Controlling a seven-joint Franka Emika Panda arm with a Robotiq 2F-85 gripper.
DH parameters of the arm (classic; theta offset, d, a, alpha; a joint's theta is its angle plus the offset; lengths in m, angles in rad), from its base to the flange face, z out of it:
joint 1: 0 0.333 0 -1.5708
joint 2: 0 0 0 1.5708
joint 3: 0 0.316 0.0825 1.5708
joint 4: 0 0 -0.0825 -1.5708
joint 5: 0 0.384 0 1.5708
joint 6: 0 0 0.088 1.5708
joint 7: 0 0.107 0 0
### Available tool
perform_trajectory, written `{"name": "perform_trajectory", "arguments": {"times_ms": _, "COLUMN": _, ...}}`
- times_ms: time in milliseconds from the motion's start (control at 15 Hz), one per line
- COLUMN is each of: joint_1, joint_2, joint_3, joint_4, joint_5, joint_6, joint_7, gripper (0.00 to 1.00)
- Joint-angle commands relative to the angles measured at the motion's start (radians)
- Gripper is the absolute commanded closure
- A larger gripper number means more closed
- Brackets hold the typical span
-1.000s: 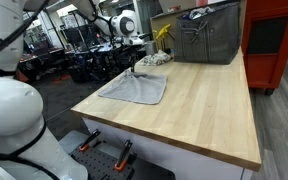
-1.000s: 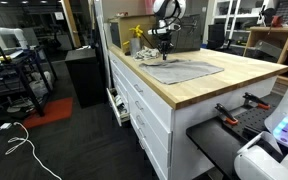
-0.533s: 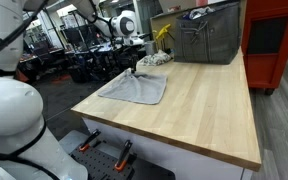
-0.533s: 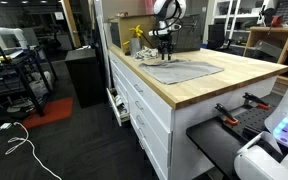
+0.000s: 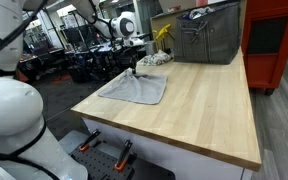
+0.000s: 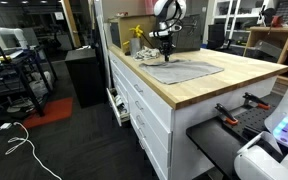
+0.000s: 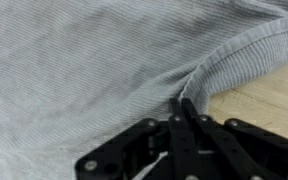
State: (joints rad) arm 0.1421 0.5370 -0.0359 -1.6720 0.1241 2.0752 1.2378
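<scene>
A grey cloth lies spread on the wooden table; it also shows in the other exterior view. My gripper stands at the cloth's far edge, fingers pointing down onto it, also seen from the other side. In the wrist view the gripper has its two black fingers pressed together at a raised fold of the ribbed grey cloth. The fold runs up to the right from the fingertips, over bare wood. Whether cloth is pinched between the tips is hard to tell.
A yellow-and-white object and a grey fabric bag stand at the table's back. A red cabinet stands beside the table. Drawers line the table's side. My own white base is near the front.
</scene>
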Motion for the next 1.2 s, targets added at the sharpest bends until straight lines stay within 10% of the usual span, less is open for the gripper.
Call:
{"name": "perform_trajectory", "arguments": {"times_ms": 0, "joint_1": 0.003, "joint_2": -0.054, "joint_3": -0.001, "joint_4": -0.059, "joint_5": -0.007, "joint_6": 0.032, "joint_7": 0.008, "gripper": 1.00}}
{"name": "perform_trajectory", "arguments": {"times_ms": 1133, "joint_1": 0.016, "joint_2": -0.021, "joint_3": 0.021, "joint_4": 0.204, "joint_5": -0.013, "joint_6": -0.057, "joint_7": 0.027, "gripper": 1.00}}
